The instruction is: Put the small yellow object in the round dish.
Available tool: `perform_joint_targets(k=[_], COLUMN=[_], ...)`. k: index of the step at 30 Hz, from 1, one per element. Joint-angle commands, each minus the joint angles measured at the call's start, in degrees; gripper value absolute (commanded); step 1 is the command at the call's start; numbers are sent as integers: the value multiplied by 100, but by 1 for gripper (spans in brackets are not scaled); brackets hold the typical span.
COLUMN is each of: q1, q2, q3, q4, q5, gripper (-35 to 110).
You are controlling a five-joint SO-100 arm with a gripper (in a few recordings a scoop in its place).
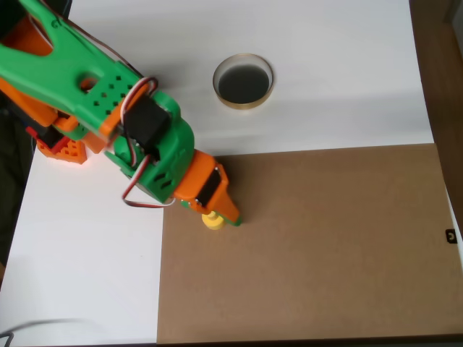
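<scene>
Green and orange, the robot arm (pixel 108 108) comes nearest to the overhead camera; it enters from the upper left corner and reaches down toward the brown board (pixel 325 246). Its gripper (pixel 217 211) stands at the upper left corner of this board, just inside the edge where the board meets the white table (pixel 87 267). An orange finger (pixel 226 202) points down and to the right and covers the other side of the claw, so I cannot tell if the claw is open or closed.

Directly at the tip of the gripper lies the small yellow object (pixel 212 220). It rests on the brown board, touching or almost touching the orange finger, and part of it is hidden under the gripper. Whether the claw grips it is not visible from above.

Above the brown board, on the white table, stands the round dish (pixel 244 80). Its rim is pale cream and its inside is dark, and nothing is seen inside it. It is well apart from the small yellow object, up and slightly to the right of the gripper. A red and white cable (pixel 134 181) loops along the left side of the arm, near the board's corner.
</scene>
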Motion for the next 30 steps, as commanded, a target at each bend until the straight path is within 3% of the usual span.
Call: perform_joint_targets(k=[1,20,23,30], q1=[0,105,105,-431], q2=[62,-211,-193,308], q3=[-237,-343,-527,-1134], q4=[-44,-229,-62,738], q5=[-18,-88,-88,-272], gripper=[22,6,0,0])
